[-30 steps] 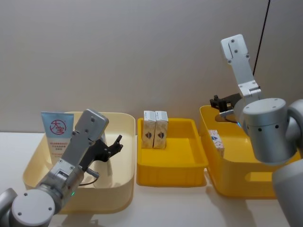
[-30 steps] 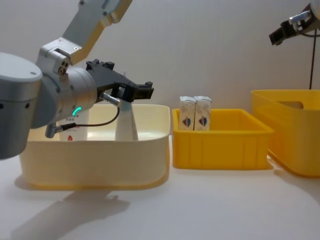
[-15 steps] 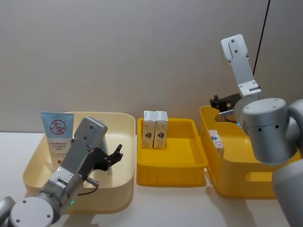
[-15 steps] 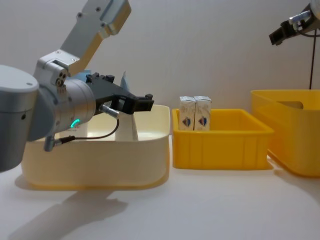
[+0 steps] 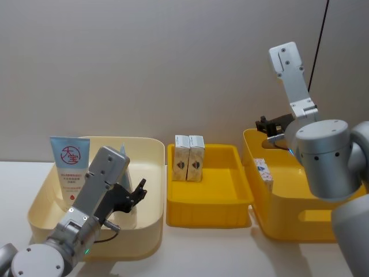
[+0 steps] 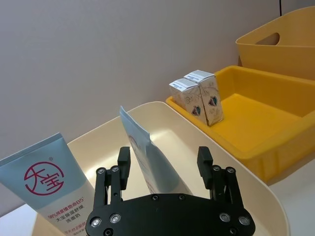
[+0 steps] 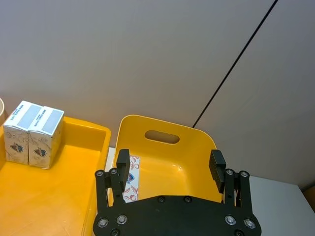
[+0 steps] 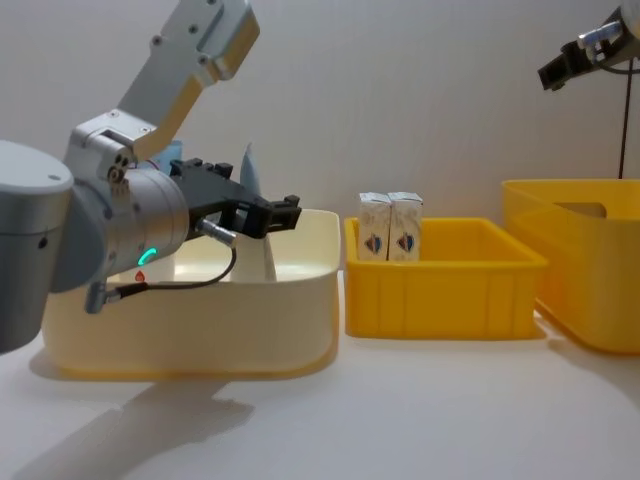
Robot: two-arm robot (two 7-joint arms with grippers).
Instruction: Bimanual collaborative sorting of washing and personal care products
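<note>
Two pale-blue-and-white squeeze tubes stand in the cream bin: one with a red round logo at the back left, the other edge-on near the middle. My left gripper hangs open over this bin, and the edge-on tube stands just ahead of it between the spread fingers, untouched. Two cream cartons stand side by side in the middle yellow bin. A white red-printed carton leans inside the right yellow bin. My right gripper is open above that bin, holding nothing.
The three bins stand in a row close to a grey wall, cream bin, middle yellow bin and right yellow bin. White tabletop lies in front of them. The right gripper sits high at the upper right.
My left gripper has dropped lower and drawn back a little from the edge-on tube, starting to close. The right arm has not moved.
</note>
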